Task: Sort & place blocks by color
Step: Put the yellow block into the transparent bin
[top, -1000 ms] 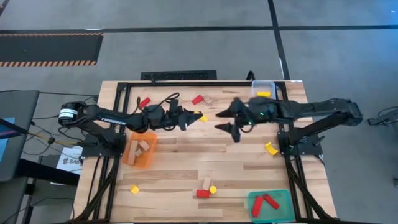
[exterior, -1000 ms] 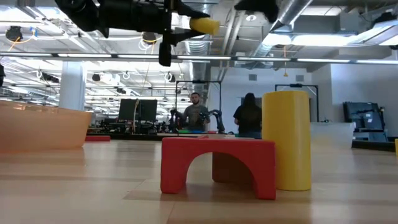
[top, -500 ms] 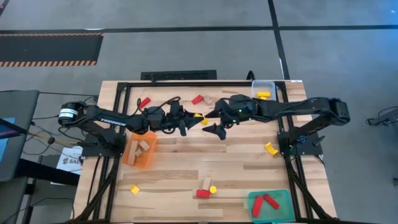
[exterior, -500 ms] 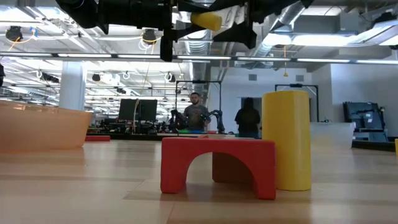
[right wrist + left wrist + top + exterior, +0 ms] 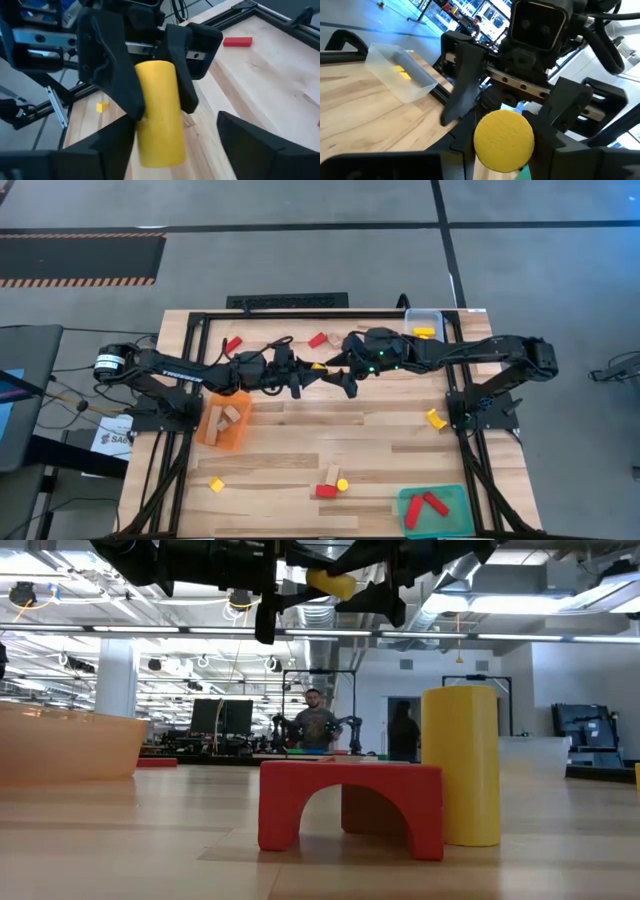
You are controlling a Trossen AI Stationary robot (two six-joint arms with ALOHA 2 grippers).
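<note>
Above the table, left fingers (image 5: 125,75) clamp one yellow cylinder (image 5: 157,112); right fingers (image 5: 250,145) spread wide, seemingly untouching.

Legible text: faint white lettering along the left arm's upper link (image 5: 178,367), well back from the left gripper (image 5: 306,376), too small to read. Partial black letters, roughly "SA", on a white sheet (image 5: 112,437) off the bench edge beside the arm's base. No other readable labels, numbers or signs.
</note>
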